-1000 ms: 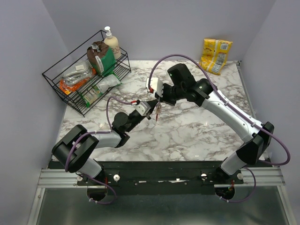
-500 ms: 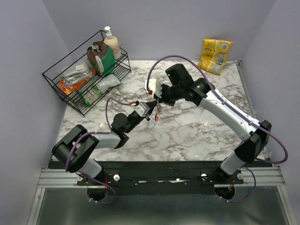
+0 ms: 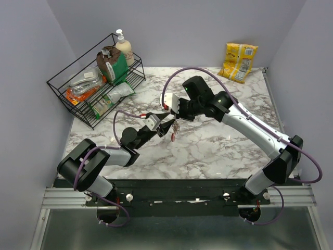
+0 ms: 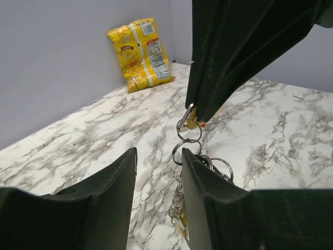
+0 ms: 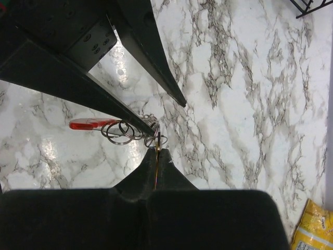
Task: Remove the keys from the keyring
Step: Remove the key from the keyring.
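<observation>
keys point(image 4: 178, 209): silvery bunch hanging above marble table point(image 3: 218, 140)
keyring point(image 4: 183, 151): thin linked rings, red piece
right gripper point(image 5: 157, 151): clamped on the bunch's top
left gripper point(image 4: 158, 156): fingers parted beside the rings

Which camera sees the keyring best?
The left wrist view: the keyring hangs big and clear under the right gripper. The right wrist view shows its rings partly behind the left gripper. The top view shows only a tiny speck.
</observation>
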Motion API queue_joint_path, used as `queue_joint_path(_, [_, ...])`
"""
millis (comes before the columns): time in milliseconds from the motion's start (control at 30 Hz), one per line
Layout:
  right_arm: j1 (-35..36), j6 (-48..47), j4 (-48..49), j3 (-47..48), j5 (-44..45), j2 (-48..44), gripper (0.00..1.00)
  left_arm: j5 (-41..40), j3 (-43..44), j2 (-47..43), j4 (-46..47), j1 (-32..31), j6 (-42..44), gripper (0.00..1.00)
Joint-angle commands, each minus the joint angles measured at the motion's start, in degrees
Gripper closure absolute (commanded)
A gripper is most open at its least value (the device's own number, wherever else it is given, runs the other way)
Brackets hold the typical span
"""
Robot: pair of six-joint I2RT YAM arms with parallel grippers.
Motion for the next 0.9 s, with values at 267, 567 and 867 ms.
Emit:
queue_joint_path(267, [0.38, -1.57, 3.39, -0.27, 4.15, -2.57, 0.99, 5.86, -2.51, 0.2, 14.84, 2.41, -5.39, 0.41])
queue_joint_path(567, [0.29, -2.28, 3.74, -0.62, 4.42, -2.48, 0.99, 8.94, -2.69, 0.73, 17.57, 3.37, -7.94, 0.39])
queue_joint_path(867, [0.21, -7.45, 1.11, -1.07, 3.11, -3.18, 0.99, 8.06, -2.51, -0.85, 17.83, 6.27, -9.09, 0.38])
